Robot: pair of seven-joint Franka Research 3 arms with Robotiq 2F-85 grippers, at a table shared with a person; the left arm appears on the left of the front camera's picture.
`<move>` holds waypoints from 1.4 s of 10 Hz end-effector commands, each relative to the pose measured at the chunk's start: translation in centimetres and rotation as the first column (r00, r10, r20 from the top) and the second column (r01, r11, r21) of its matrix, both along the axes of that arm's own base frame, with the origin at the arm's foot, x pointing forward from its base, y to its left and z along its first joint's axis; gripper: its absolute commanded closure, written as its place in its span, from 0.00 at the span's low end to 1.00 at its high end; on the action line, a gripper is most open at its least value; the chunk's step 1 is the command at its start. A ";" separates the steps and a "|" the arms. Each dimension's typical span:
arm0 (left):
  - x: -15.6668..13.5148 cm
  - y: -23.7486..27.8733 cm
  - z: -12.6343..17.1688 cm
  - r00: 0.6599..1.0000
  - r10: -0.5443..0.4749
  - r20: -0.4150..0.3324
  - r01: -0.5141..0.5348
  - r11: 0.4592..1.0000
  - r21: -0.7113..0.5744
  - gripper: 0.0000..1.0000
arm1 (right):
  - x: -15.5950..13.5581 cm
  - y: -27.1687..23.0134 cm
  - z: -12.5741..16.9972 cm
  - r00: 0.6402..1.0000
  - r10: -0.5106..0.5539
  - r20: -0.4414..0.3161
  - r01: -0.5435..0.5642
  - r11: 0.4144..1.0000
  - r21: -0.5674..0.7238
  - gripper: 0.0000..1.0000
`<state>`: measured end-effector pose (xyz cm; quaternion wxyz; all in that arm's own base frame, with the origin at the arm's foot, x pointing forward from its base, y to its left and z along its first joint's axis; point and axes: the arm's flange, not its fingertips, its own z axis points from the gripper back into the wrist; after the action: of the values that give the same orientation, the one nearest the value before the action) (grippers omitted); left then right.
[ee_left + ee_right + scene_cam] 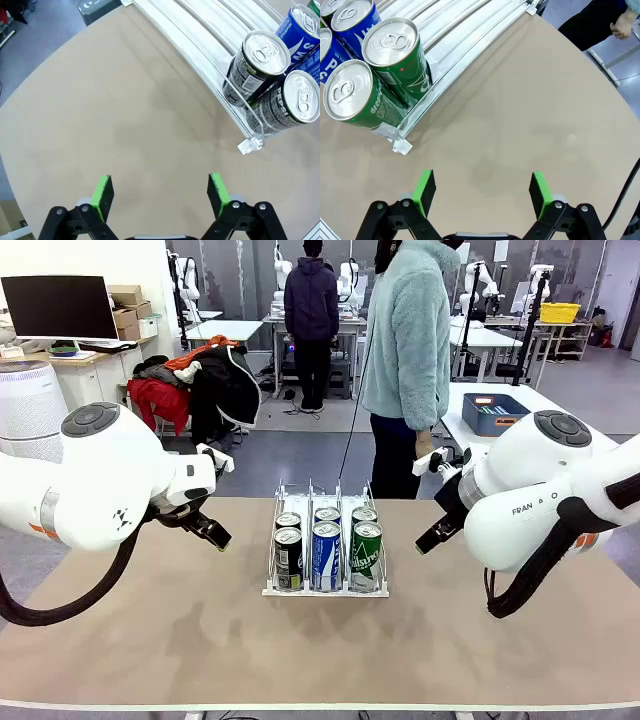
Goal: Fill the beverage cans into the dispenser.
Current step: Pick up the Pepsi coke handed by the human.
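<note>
Beverage cans (327, 545), two per lane, sit against the low front lip of the white dispenser (325, 591) at frame centre, likely because its lanes slope forward, while the left gripper (218, 538) and right gripper (428, 540) flank it, fingers wide and empty.

Your front camera sits at the robot's edge of the table (150, 640) and looks across at the person (405, 350), with the dispenser (325, 591) mid-frame. Each wrist camera hangs close over the tabletop, tilted down. Both catch the dispenser's front end: the left wrist sees the black cans (255, 65), the right the green cans (395, 55).
</note>
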<state>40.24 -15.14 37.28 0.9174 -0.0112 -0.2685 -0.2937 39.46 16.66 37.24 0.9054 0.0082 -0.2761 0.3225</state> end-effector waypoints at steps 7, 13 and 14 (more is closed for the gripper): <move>0.0 0.0 0.0 1.000 0.000 0.000 0.000 1.000 0.000 0.00 | 0.0 0.0 0.0 1.000 0.000 0.000 0.000 1.000 0.000 0.00; 0.0 0.0 0.0 1.000 0.000 0.000 0.000 1.000 0.000 0.00 | 0.0 0.0 0.0 1.000 0.000 0.000 0.000 1.000 0.000 0.00; 0.0 0.0 0.0 1.000 0.000 0.000 0.000 1.000 0.000 0.00 | 0.0 0.0 0.0 1.000 0.000 0.000 0.000 1.000 0.000 0.00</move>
<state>40.23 -15.16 37.27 0.9173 -0.0112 -0.2684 -0.2939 39.46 16.67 37.24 0.9052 0.0079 -0.2761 0.3230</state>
